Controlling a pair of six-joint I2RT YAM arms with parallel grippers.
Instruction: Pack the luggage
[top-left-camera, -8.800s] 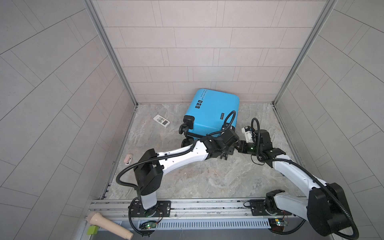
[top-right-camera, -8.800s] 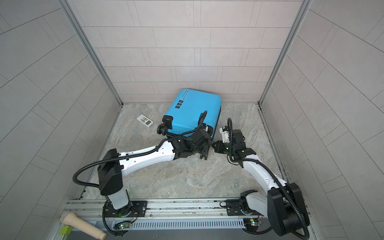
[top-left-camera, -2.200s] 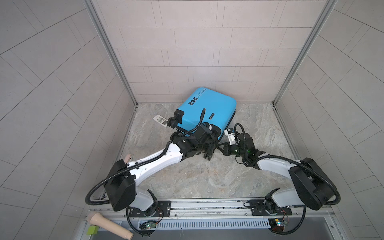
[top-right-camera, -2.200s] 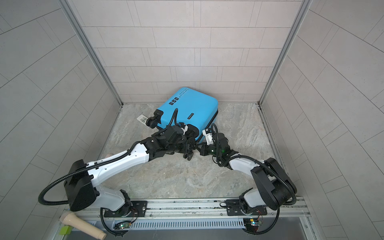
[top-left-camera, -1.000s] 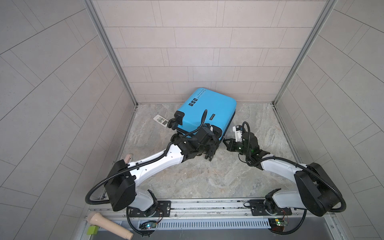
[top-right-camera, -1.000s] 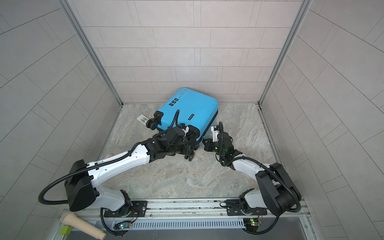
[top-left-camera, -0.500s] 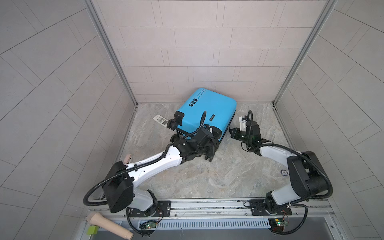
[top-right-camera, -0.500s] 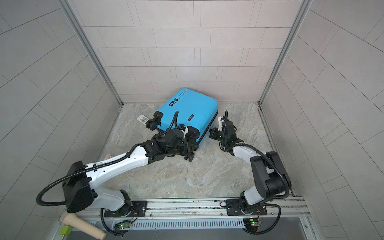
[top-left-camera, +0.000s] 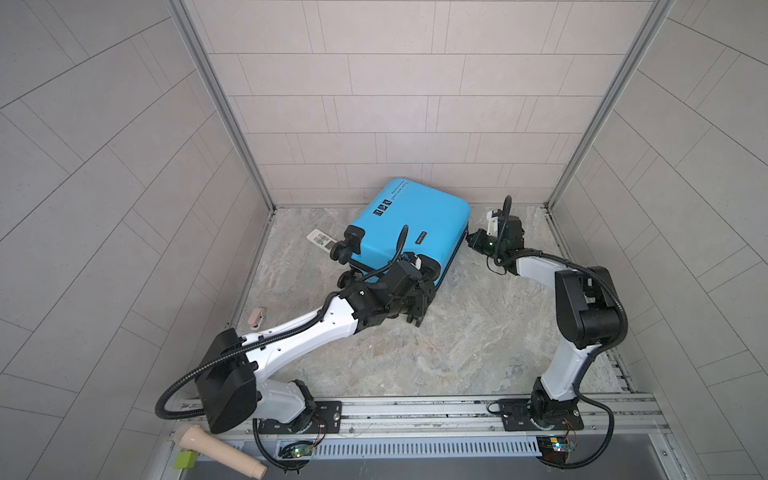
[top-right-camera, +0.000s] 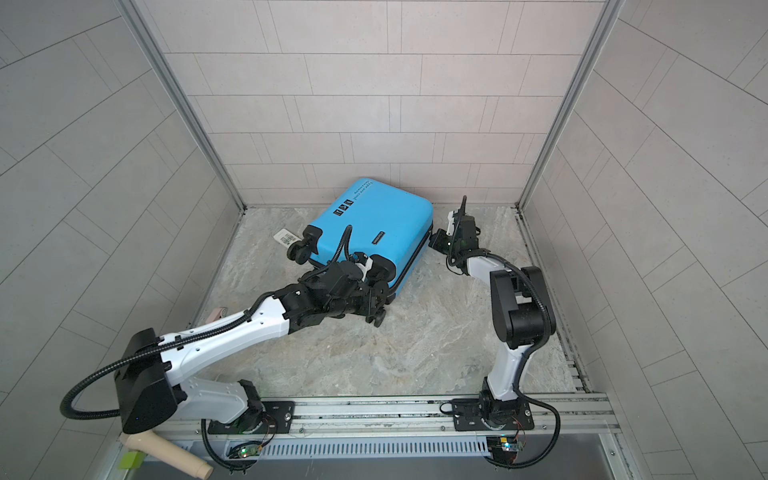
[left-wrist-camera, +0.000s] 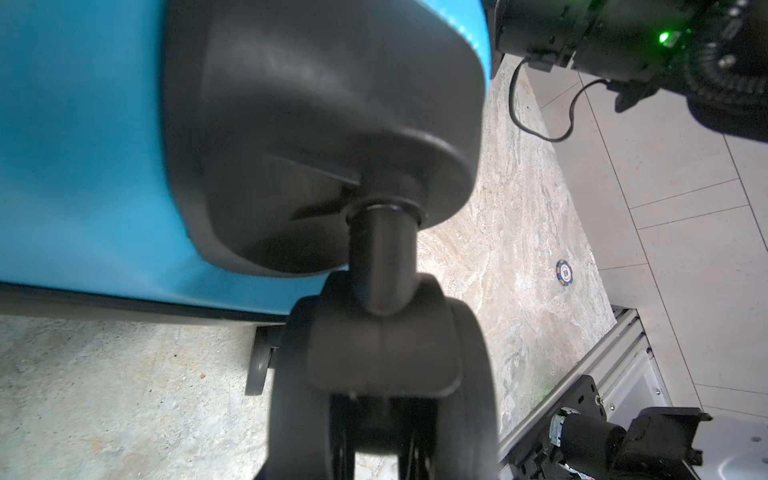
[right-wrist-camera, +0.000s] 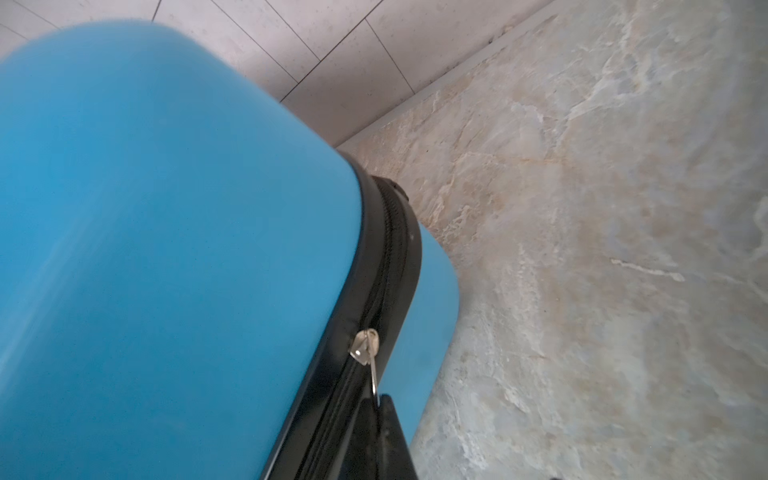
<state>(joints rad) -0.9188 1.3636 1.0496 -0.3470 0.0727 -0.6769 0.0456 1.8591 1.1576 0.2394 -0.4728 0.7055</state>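
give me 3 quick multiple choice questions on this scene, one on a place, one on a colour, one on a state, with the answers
1. Where on the suitcase is the left gripper?
A) handle
B) wheel
C) zipper

2. The suitcase's shell is:
A) red
B) grey
C) blue

3. The right gripper is:
A) shut on the zipper pull
B) wide open
C) shut on a cloth

Answers:
1 B: the left wrist view shows the wheel right at the gripper.
2 C: the shell is bright blue in every view.
3 A: the right wrist view shows the pull's ring running into the closed tips.
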